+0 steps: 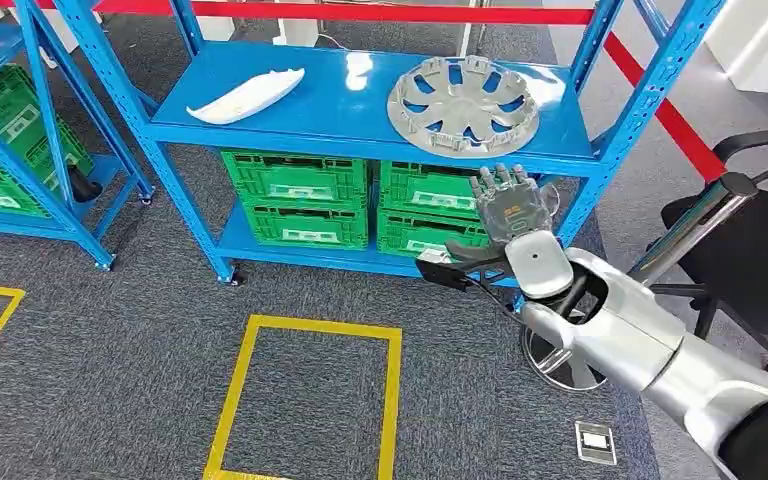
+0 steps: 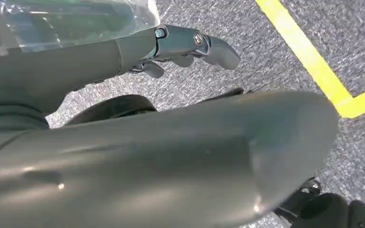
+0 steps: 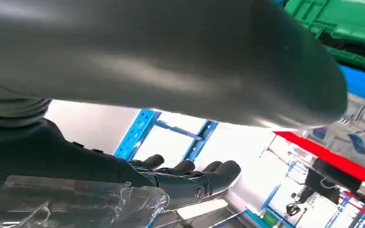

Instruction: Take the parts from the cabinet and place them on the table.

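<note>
My right hand (image 1: 509,205) is raised before the blue shelf rack (image 1: 360,100), fingers spread and straight, holding nothing. The grey wheel cover (image 1: 465,100) lies flat on the top shelf just beyond and above my fingertips, not touched. The white curved trim part (image 1: 247,95) lies on the same shelf, well off to the left of that hand. Green crates (image 1: 295,195) fill the shelf below, beside and behind the hand. My left hand (image 2: 180,47) hangs over grey carpet near a yellow floor line (image 2: 309,61), fingers extended, nothing in them.
</note>
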Robot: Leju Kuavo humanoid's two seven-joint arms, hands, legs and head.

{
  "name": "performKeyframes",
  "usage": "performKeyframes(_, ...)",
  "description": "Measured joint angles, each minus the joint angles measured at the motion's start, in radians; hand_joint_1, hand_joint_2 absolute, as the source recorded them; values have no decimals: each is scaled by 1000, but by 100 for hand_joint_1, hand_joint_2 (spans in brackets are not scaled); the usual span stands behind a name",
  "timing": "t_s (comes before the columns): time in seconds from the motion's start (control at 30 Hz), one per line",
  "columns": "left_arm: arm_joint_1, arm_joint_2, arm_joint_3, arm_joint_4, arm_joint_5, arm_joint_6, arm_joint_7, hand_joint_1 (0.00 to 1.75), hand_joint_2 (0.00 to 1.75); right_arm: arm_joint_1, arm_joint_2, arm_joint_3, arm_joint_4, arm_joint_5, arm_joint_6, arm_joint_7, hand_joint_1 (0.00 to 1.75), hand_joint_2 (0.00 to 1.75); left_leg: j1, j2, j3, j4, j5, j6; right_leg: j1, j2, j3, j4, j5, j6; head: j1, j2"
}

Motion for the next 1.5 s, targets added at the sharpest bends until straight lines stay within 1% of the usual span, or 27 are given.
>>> performKeyframes(0.1,0,1,-5,3,4,-2,1,0,0,6,0,2,2,-14,-2,2,0,0,0,0,0,0,0,0,0,0,0,0,0,0,0,0)
performKeyframes(0.2,0,1,-7,4,6,-3,1,0,0,14,0,2,3,-20,-17,19,0,0,0,0,0,0,0,0,0,0,0,0,0,0,0,0)
performKeyframes(0.33,-1,1,-7,5,5,-3,0,0,0,46,1,-29,3,12,-107,29,0,0,0,0,0,0,0,0,0,0,0,0,0,0,0,0)
performKeyframes(0.47,-1,0,-7,6,0,-3,1,0,0,104,11,-111,3,9,-155,29,0,0,0,0,0,0,0,0,0,0,0,0,0,0,0,0)
performKeyframes(0.63,-1,0,-7,7,-7,-3,5,0,0,166,29,-222,3,-55,-234,29,0,0,0,0,0,0,0,0,0,0,0,0,0,0,0,0)
performKeyframes(0.8,-1,0,-7,7,-9,-2,8,0,0,204,39,-297,2,-99,-284,29,0,0,0,0,0,0,0,0,0,0,0,0,0,0,0,0)
performKeyframes(0.9,-1,0,-7,7,-10,-2,8,0,0,216,43,-328,2,-104,-292,29,0,0,0,0,0,0,0,0,0,0,0,0,0,0,0,0)
performKeyframes(1.07,-1,0,-7,7,-11,-2,8,0,0,226,47,-351,2,-103,-296,29,0,0,0,0,0,0,0,0,0,0,0,0,0,0,0,0)
performKeyframes(1.5,-1,0,-6,7,-11,-3,11,0,0,227,54,-358,2,-98,-279,29,0,0,0,0,0,0,0,0,0,0,0,0,0,0,0,0)
